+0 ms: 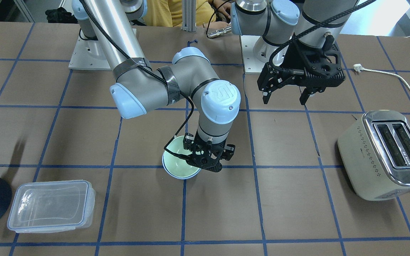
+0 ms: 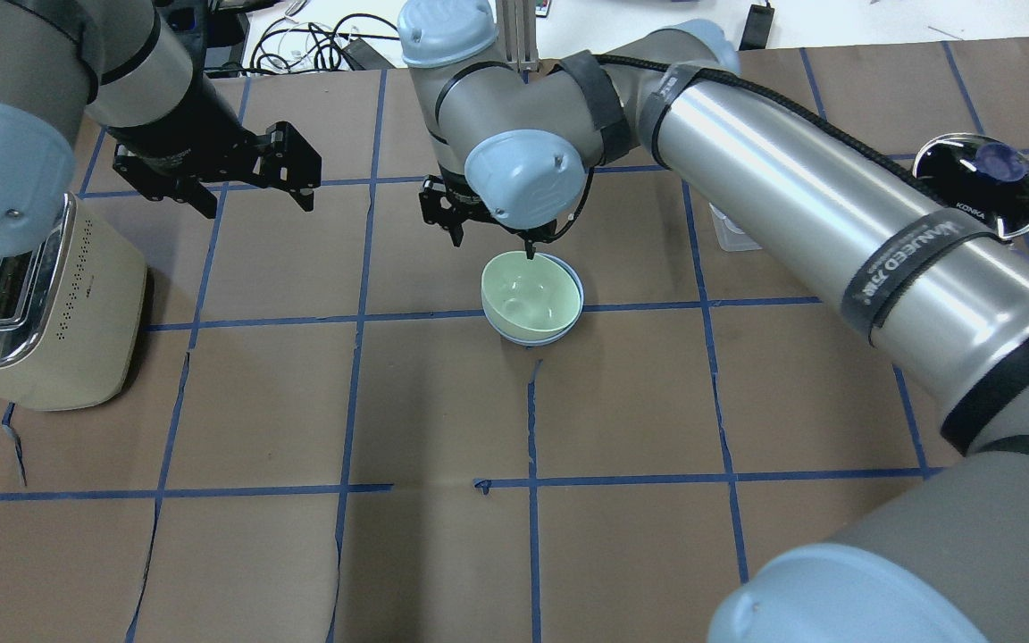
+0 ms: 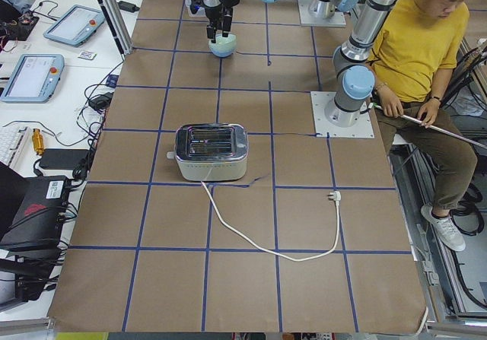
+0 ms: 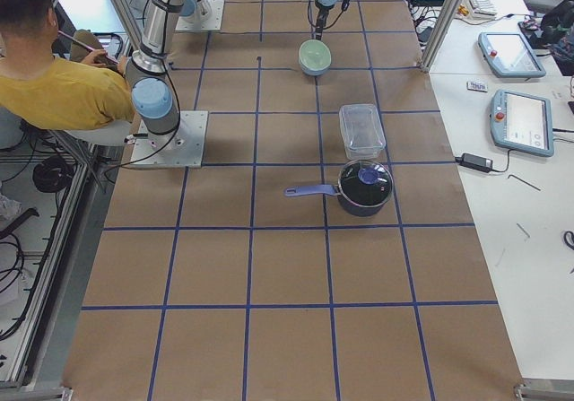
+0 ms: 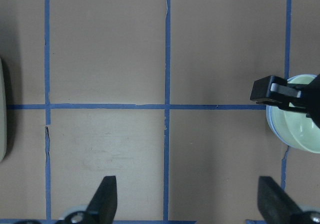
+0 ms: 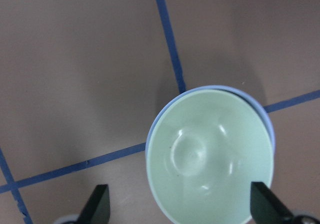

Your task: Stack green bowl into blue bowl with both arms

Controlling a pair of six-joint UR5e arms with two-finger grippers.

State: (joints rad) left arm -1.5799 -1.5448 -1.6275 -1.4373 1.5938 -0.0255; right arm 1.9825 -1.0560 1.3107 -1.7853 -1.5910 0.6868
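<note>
Brown blue-gridded table [image 2: 211,402], green bowl [image 2: 528,295] nested in blue bowl [image 2: 537,341]

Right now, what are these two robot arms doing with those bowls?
The green bowl already sits nested inside the blue bowl. The right end effector hangs just over them with its jaws open, gripping nothing. The left end effector hovers off to the side, open and empty.
</note>
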